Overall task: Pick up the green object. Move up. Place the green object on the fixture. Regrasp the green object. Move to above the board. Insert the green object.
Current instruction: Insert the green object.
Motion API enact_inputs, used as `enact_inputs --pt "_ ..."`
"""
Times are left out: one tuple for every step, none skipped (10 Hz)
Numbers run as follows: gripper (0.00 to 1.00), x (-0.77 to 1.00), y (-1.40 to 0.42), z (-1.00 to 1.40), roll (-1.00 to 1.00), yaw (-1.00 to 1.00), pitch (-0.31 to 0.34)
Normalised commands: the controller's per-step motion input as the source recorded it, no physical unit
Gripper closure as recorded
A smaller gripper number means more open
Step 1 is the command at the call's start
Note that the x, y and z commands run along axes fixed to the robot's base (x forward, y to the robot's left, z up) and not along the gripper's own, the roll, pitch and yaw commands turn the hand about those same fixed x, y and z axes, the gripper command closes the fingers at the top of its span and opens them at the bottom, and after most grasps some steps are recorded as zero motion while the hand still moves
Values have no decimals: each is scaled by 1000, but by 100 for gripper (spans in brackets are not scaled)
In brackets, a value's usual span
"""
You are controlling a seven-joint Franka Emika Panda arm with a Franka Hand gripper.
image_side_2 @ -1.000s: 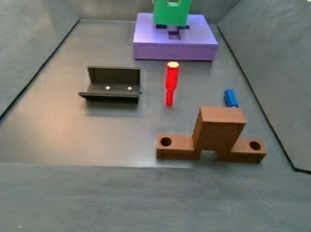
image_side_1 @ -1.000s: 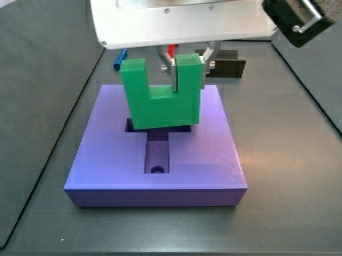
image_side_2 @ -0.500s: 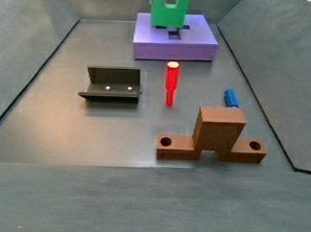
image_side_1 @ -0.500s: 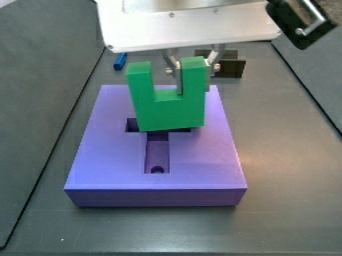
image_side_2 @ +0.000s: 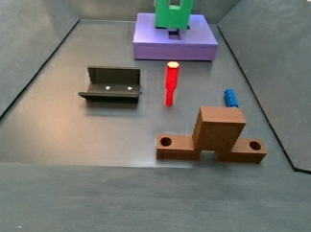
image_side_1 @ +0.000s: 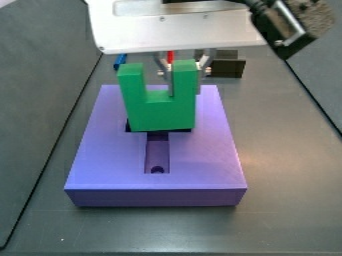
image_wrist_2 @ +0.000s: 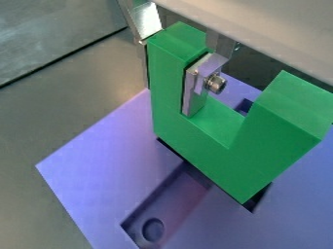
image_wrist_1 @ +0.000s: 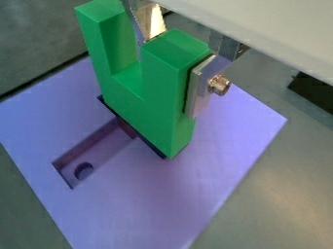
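The green object (image_side_1: pixel 158 112) stands upright, prongs up, over the cross-shaped recess of the purple board (image_side_1: pixel 201 160). My gripper (image_side_1: pixel 186 70) is shut on one prong: a silver finger (image_wrist_1: pixel 204 83) presses its outer face and the other finger sits in the notch. In both wrist views the green object (image_wrist_1: pixel 143 97) (image_wrist_2: pixel 240 146) has its base at the mouth of the dark recess in the board (image_wrist_1: pixel 221 185) (image_wrist_2: pixel 92 165); how deep it sits I cannot tell. The fixture (image_side_2: pixel 110 85) stands empty on the floor, well away from the board (image_side_2: pixel 199 52).
A red post (image_side_2: pixel 172 82) stands upright mid-floor, with a small blue peg (image_side_2: pixel 231 98) beside it. An orange-brown block (image_side_2: pixel 219 130) stands nearer the camera in that side view. Sloping grey walls ring the floor. A round hole (image_side_1: pixel 156 168) lies in the recess's long arm.
The gripper and the green object have shifted slightly sideways over the recess and come a little lower. The grip on the prong is unchanged.
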Motion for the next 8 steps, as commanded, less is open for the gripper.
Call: enact_inputs --pt "100 -257 0 -26 20 -40 -13" --pt "100 -169 -69 -97 33 -14 -19" --pt "100 -94 -103 -117 7 0 -37" --pt "100 0 -134 -109 4 0 -20" --pt "100 0 -91 -186 56 0 0" --pt "100 -11 0 -243 104 0 0" --pt "100 -43 94 -269 101 0 0" --pt "100 -60 106 -200 106 34 0"
